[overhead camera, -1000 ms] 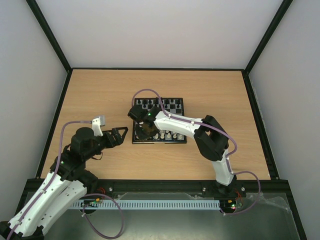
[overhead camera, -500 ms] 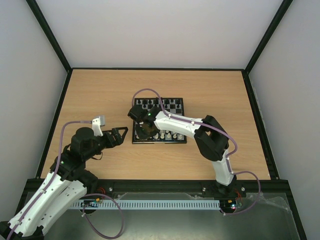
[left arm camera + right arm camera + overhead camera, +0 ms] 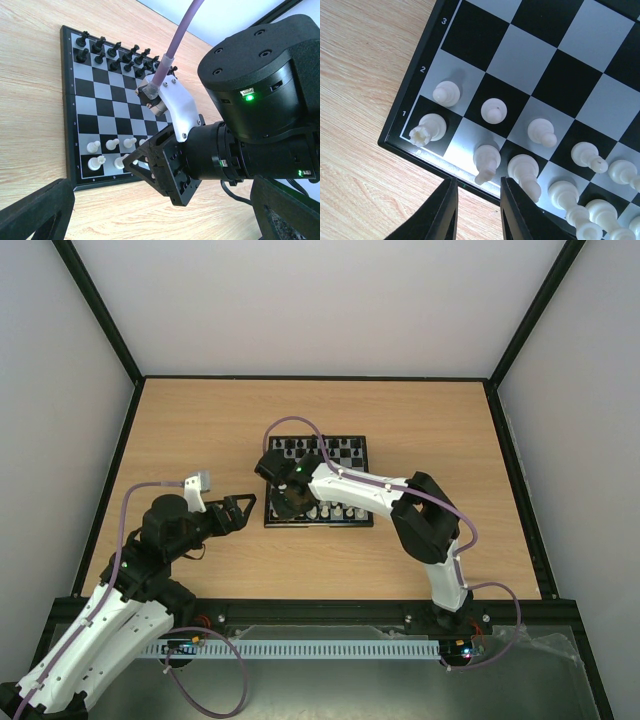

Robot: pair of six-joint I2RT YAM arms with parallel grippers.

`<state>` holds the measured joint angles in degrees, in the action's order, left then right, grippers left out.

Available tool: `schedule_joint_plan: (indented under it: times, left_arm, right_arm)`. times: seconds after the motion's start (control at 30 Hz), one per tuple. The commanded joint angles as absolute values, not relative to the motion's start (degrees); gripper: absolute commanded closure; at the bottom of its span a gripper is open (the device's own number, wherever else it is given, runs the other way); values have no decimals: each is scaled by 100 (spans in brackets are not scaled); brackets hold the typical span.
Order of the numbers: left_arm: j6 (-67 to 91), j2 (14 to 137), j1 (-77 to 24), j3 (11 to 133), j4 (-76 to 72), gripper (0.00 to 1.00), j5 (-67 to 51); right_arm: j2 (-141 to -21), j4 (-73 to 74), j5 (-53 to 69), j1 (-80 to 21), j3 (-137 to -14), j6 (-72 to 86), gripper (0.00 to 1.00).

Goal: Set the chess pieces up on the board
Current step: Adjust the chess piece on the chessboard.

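The board (image 3: 340, 476) lies mid-table, with black figures (image 3: 318, 448) on its far rows and cream-white chess pieces (image 3: 335, 510) on its near rows. My right gripper (image 3: 289, 502) hovers over the board's near-left corner. In the right wrist view it (image 3: 477, 202) is open and empty. A white knight (image 3: 486, 160) stands free just ahead of the gap, between a rook (image 3: 426, 127) and a bishop (image 3: 522, 170). Pawns (image 3: 493, 110) fill the second row. My left gripper (image 3: 243, 510) is open and empty, left of the board over bare wood.
The left wrist view shows the board (image 3: 75, 100), its black figures (image 3: 115, 55), white pieces (image 3: 95, 155) and the right arm's gripper (image 3: 131, 161) over the near row. A black frame and grey walls (image 3: 100, 500) bound the wooden table.
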<state>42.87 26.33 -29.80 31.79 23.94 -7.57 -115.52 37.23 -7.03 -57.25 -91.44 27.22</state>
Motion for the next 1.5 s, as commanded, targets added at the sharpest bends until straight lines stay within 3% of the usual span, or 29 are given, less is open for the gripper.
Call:
schedule_joint_plan:
  times: [0.0,0.47,0.9,1.47]
  left_arm:
    - [4281,2615,-2944,3137,2350,0,-827]
    - [4265,2602,-2942,3142,2360,1,-830]
    - [4271,2575,-2942,3139,2375,0,-826]
    - [4283,2584,-2944,3129,2374,0,-826]
  right_arm:
    - [-11630,4081,-885,-5759,-9233,2749,76]
    - [-11834,4067,-803,-5759,-9349,2725,77]
    - [-11836,4023,-631,-5765,-9318,2713,94]
    - [-11821,3967,-592,-5836,-9308,2707,93]
